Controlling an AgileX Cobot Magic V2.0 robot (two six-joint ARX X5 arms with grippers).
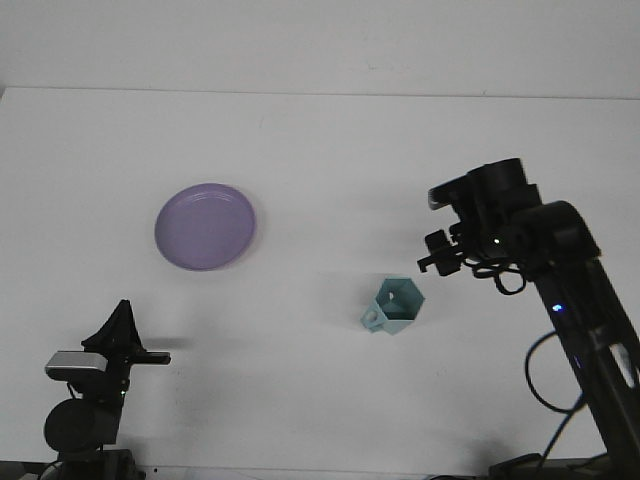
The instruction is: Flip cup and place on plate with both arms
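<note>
Cup (393, 306) sits alone on surface (320, 140), mouth up: flip looks done. Plate (205, 226) far-left, empty; you still need placing. Right hand (440, 262) just right of cup, empty, spread unclear. Left hand (150, 356) parked near-left, grip unclear.

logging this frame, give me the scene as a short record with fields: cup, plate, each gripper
cup: teal cup on the table, mouth showing, small handle at lower left, nothing holding it
plate: purple plate, bare, left of and farther back than the cup
right gripper: right gripper raised, just right of the cup, apart from it; finger state unclear
left gripper: left gripper low at the near left, pointing right, far from both
</note>
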